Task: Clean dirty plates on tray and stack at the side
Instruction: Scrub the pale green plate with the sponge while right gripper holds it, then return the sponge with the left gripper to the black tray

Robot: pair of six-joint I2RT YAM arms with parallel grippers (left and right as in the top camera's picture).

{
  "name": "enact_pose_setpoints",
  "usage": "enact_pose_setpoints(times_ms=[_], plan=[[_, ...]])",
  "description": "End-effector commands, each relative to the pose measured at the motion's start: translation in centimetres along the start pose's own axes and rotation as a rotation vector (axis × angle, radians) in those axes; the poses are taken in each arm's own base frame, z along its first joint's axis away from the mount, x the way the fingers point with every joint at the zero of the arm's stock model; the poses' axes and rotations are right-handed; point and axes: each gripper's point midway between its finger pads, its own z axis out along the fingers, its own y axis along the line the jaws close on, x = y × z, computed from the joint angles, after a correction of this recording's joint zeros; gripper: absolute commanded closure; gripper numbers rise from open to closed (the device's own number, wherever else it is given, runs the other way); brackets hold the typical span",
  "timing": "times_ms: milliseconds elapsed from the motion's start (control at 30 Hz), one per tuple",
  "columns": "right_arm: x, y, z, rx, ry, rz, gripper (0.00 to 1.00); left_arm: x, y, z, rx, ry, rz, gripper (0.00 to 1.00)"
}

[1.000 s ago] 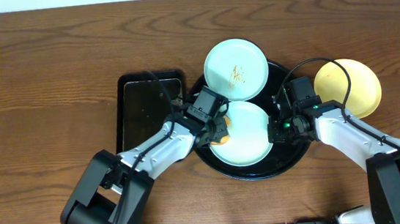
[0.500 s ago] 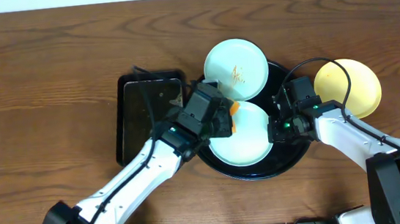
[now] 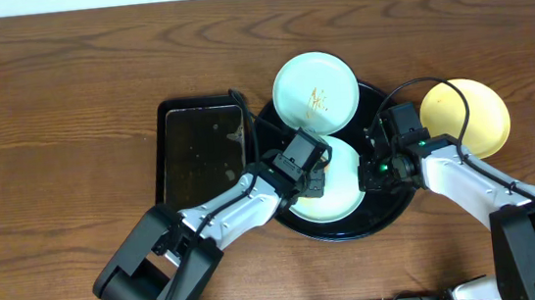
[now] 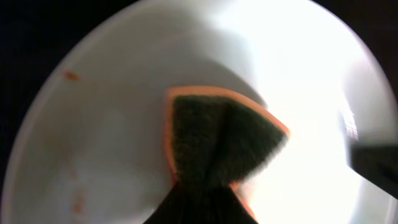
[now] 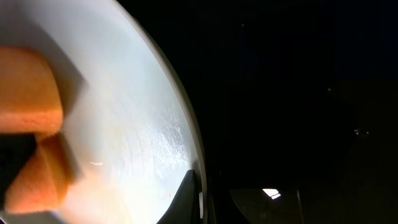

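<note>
1. On the near side of the round tray [image 3: 382, 216], the near mint plate [image 3: 340, 187] lay under the left pincer [image 3: 311, 170]. That pincer was clamped on an orange-and-dark sponge [image 4: 217, 143], pressed flat to the plate's floor.
2. Small orange specks showed toward that plate's left side, so I judged this wipe unfinished.
3. At the plate's right rim, the right pincer [image 3: 373, 167] was closed on the edge, steadying it by the look of things.
4. A little further back, on the table [image 3: 65, 91] just right of the tray, the yellow plate [image 3: 486, 114] looked clean. It was likely the start of the stack.
5. Farthest off, the far mint plate [image 3: 315, 92] sat over the tray's far rim with brown-orange streaks at its centre, not yet cleaned or stacked.
</note>
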Motion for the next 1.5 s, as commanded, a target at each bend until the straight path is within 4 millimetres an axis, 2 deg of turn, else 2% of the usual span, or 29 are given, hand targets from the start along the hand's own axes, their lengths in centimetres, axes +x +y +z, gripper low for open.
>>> enact_pose_setpoints(times_ms=[0,167,333,433,600,667,767,833,1133,1233,1300,1400,1467], plan=[[2.0,-2.5,1.6,0.11,0.064,0.007,0.99,-1.5,4.2,0.1,-0.22,-0.092,0.018,0.87],[2.0,-2.5,1.6,0.107,0.065,0.007,0.99,-2.6,6.9,-0.4,-0.305,-0.116,0.015,0.87],[2.1,-2.5,1.6,0.108,0.066,0.007,0.99,-4.0,7.1,-1.8,-0.298,-0.147,0.039,0.88],[2.1,-2.5,1.6,0.108,0.067,0.007,0.99,-4.8,6.2,-4.0,-0.263,-0.179,0.039,0.88],[2.1,-2.5,1.6,0.108,0.067,0.007,0.99,-6.1,5.4,-9.0,-0.223,-0.25,0.045,0.88],[2.1,-2.5,1.6,0.108,0.067,0.007,0.99,-6.4,5.4,-11.0,-0.213,-0.277,0.037,0.88],[2.1,-2.5,1.6,0.108,0.067,0.007,0.99,-6.6,6.3,-12.4,-0.222,-0.291,0.014,0.87],[2.1,-2.5,1.6,0.108,0.067,0.007,0.99,-6.7,7.4,-12.7,-0.241,-0.288,-0.008,0.87],[2.2,-1.9,1.7,0.074,0.075,0.001,0.99,-6.1,15.0,-12.6,-0.373,-0.221,-0.17,0.88],[1.9,-0.6,1.7,0.0,0.072,-0.056,0.99,-5.3,16.7,-12.0,-0.4,-0.176,-0.206,0.88],[1.6,1.2,1.2,-0.095,0.058,-0.116,0.99,-4.4,17.8,-11.3,-0.415,-0.133,-0.231,0.88],[1.0,3.1,0.3,-0.186,0.022,-0.183,0.99,-3.8,18.6,-10.4,-0.435,-0.096,-0.243,0.88],[0.7,3.5,-0.4,-0.195,0.0,-0.191,0.99,-3.4,18.9,-9.9,-0.444,-0.076,-0.243,0.88]])
